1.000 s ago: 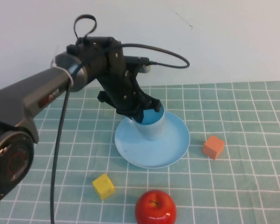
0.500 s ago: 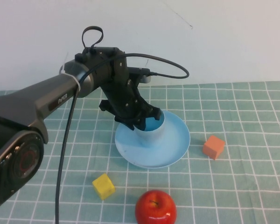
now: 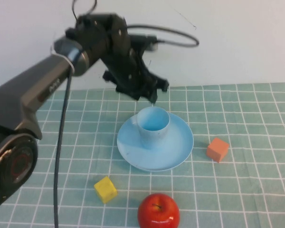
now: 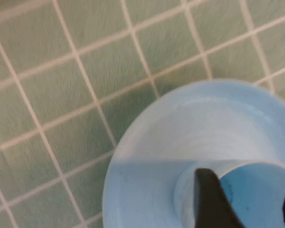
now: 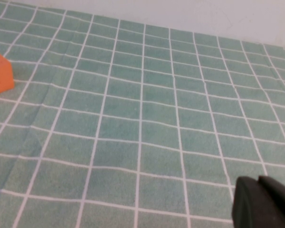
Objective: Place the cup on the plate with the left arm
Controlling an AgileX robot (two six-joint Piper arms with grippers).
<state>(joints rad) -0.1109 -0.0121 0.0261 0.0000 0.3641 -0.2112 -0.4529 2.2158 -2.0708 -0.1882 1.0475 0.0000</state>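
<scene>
The light blue cup (image 3: 153, 126) stands upright on the light blue plate (image 3: 180, 152), a little behind the plate's middle. My left gripper (image 3: 147, 92) hangs above and just behind the cup, open and touching nothing. In the left wrist view its dark fingers (image 4: 206, 199) stand wide apart over the cup (image 4: 256, 185) and the plate (image 4: 147, 161). The right gripper (image 5: 263, 204) shows only in its own wrist view, shut and low over the green checked cloth, with nothing in it. The right arm is out of the high view.
An orange cube (image 3: 217, 149) lies right of the plate and also shows in the right wrist view (image 5: 0, 71). In front of the plate lie a yellow cube (image 3: 105, 189) and a red apple (image 3: 158, 211). A white wall stands behind the cloth.
The left gripper opened, let go of the cup and rose up and back. The cup, held in its grip before, now stands on the plate.
</scene>
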